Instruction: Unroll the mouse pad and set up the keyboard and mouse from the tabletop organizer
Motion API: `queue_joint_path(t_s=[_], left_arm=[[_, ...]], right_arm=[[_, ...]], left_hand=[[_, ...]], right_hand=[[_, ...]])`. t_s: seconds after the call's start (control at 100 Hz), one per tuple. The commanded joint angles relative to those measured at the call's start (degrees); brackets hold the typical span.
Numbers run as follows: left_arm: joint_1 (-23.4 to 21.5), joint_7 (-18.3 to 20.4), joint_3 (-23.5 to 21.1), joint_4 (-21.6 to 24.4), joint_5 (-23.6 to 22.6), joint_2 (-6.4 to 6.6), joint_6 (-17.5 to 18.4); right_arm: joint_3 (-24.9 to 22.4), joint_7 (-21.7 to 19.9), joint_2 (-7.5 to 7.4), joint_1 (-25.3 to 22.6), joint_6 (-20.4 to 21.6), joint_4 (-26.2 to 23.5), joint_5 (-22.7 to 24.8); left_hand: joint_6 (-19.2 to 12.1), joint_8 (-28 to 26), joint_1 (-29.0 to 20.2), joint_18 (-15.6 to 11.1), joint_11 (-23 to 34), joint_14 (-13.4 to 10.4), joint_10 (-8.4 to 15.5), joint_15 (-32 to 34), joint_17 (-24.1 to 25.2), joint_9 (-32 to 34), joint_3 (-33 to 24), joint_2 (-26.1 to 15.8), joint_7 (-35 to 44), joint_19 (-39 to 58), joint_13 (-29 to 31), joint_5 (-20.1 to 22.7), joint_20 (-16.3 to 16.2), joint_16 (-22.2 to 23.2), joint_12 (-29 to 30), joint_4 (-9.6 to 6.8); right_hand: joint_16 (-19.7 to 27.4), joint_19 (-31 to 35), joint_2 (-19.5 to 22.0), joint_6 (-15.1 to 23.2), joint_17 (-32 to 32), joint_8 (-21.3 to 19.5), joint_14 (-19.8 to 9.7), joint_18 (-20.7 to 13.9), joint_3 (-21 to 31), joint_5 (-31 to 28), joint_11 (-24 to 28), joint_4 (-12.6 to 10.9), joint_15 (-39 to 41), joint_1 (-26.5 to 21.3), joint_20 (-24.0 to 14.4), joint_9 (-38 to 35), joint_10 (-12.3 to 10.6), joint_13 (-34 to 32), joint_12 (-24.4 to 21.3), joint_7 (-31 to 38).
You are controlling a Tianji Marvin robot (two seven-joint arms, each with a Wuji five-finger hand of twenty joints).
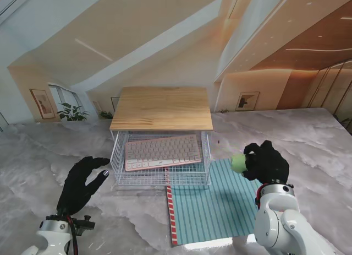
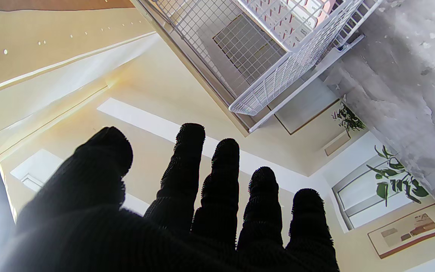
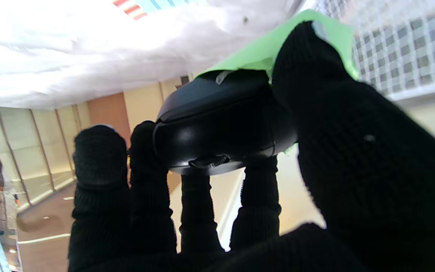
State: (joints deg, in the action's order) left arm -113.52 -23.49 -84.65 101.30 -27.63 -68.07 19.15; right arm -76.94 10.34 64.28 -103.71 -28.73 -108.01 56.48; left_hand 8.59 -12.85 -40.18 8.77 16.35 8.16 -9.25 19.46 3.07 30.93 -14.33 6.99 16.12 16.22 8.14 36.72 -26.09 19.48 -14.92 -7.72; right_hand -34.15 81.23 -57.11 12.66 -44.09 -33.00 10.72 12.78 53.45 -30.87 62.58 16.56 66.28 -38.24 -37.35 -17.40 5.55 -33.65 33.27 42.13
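Gripping the green-and-black mouse (image 3: 221, 124) between thumb and fingers (image 3: 312, 75), the right hand (image 1: 268, 162) hovers over the far right corner of the unrolled striped mouse pad (image 1: 212, 205). Setting it down level, clear of the wire organizer (image 1: 161, 175), looks wise. Left hand (image 1: 81, 183) waits spread and empty; the keyboard (image 1: 163, 152) lies in the basket.

Looks like a home or office interior: framed pictures (image 1: 248, 100), potted plant (image 1: 72, 112), cream walls, marble-patterned tabletop (image 1: 33, 156).
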Motion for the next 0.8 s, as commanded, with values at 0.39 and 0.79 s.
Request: queue_joint_path(t_s=[0.39, 0.79], left_arm=[[-0.13, 1.27, 0.46, 0.63, 0.05, -0.04, -0.21], [-0.04, 1.43, 0.67, 0.71, 0.01, 0.00, -0.30]], right_arm=[[3.37, -3.88, -0.44, 2.22, -4.65, 10.30, -4.32], [4.97, -3.93, 0.15, 4.11, -8.58, 13.76, -9.75]], left_hand=[[-0.34, 0.70, -0.19, -1.60, -0.22, -1.63, 0.41, -0.43, 0.56, -0.83, 0.69, -0.34, -0.80, -1.08, -1.98, -0.35, -0.69, -0.15, 0.32, -1.13], [-0.37, 0.69, -0.15, -1.65, -0.21, -1.63, 0.39, -0.45, 0.57, -0.81, 0.68, -0.30, -0.79, -1.13, -1.97, -0.34, -0.69, -0.16, 0.31, -1.13]], right_hand=[[0.83, 2.76, 10.76, -4.88, 0.24, -5.76, -8.53, 0.46, 8.17, -10.12, 1.58, -5.38, 3.83, -6.68, 0.52, -0.85, -0.18, -2.49, 1.49, 24.06], [0.53, 3.19, 12.74, -6.10, 1.20, -5.13, -8.54, 0.60, 7.77, -8.25, 1.53, -5.69, 3.85, -5.86, 0.32, 0.48, -0.08, -1.78, 1.42, 23.56]])
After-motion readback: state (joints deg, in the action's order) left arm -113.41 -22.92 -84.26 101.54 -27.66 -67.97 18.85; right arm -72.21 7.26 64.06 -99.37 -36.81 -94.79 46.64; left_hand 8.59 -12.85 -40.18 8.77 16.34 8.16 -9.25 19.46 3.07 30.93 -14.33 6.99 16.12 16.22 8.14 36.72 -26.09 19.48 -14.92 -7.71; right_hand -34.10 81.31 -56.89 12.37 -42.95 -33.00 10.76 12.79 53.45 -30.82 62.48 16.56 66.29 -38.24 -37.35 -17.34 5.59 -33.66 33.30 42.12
